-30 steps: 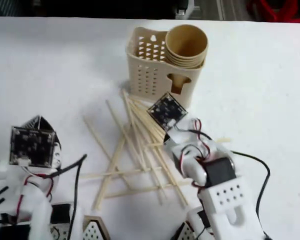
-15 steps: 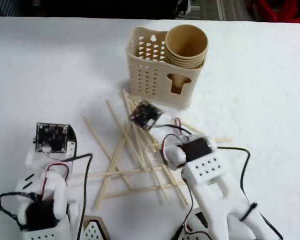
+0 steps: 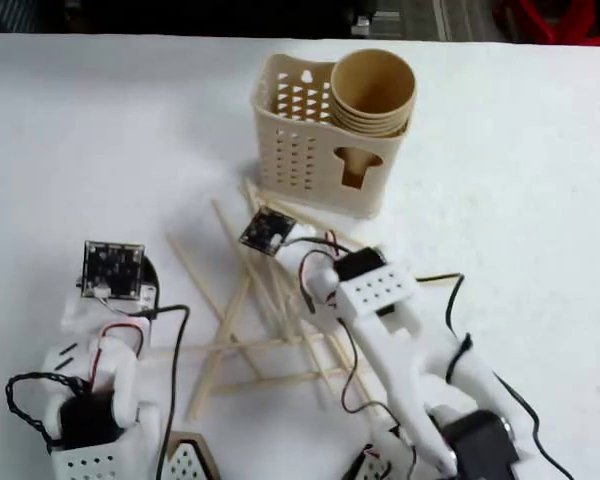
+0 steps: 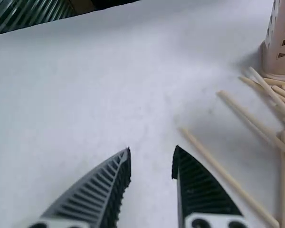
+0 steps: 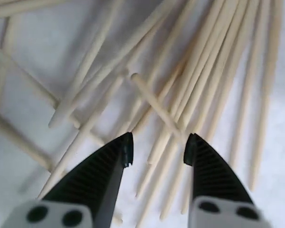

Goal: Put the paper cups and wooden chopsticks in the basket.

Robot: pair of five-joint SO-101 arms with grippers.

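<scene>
Since a second ago, my right gripper [image 5: 157, 148] swung toward left edge. Now over scattered wooden chopsticks [image 5: 194, 85] mid-tabletop. Jaws partly open, gripping nothing. My left gripper [image 4: 151, 164] shifted slightly toward far edge, partly open, empty, above bare tabletop [image 4: 109, 85]. Paper cups [image 3: 372, 92] unmoved, stacked in basket [image 3: 298, 150] near far edge.

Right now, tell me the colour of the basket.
Cream-beige basket, with perforated walls; the high view shows it best.
</scene>
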